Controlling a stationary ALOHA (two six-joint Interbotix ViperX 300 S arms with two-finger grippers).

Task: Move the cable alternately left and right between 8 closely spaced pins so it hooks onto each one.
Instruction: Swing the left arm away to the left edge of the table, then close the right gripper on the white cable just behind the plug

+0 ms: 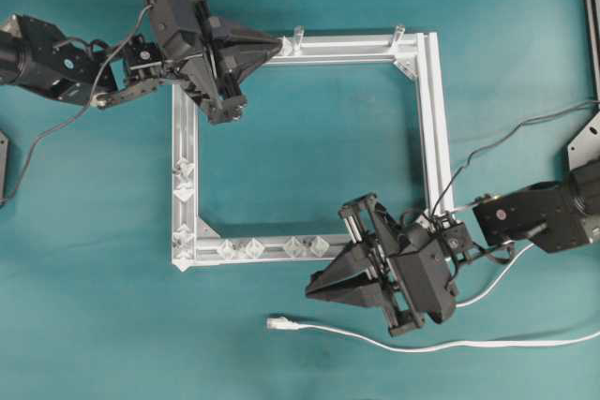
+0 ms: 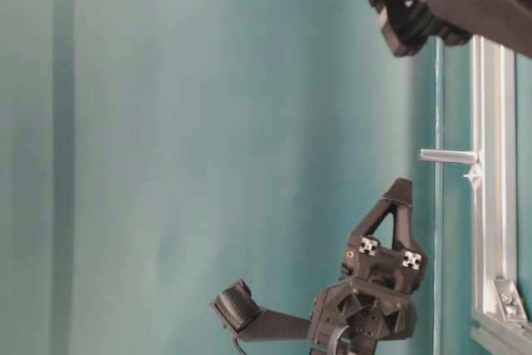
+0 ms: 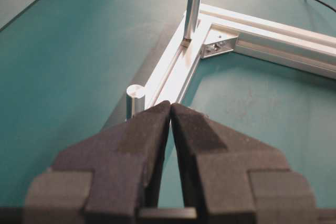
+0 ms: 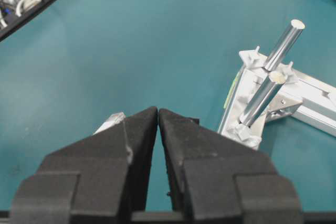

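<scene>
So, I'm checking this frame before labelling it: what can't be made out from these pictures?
- The long thin white cable: its far end runs off the right edge of the overhead view; no other view shows it.
- The small whitish diamond-shaped pins: too small overhead to tell their shape in detail; the right gripper may cover the rail beside them.
- The left gripper fingertips look closed with nothing between; any sliver of gap is unclear.

A square frame (image 1: 436,128) is lying in the middle of the worktop (image 1: 84,325). The pins (image 1: 184,180) are sitting in pairs along its left rail and bottom rail. Two posts (image 1: 298,38) are standing on its top rail. The cable (image 1: 394,342) is lying on the worktop below the frame, apart from it, its plug (image 1: 275,323) pointing left. The left gripper (image 1: 279,46) is hanging over the top-left corner, the right gripper (image 1: 311,291) just below the bottom rail.
</scene>
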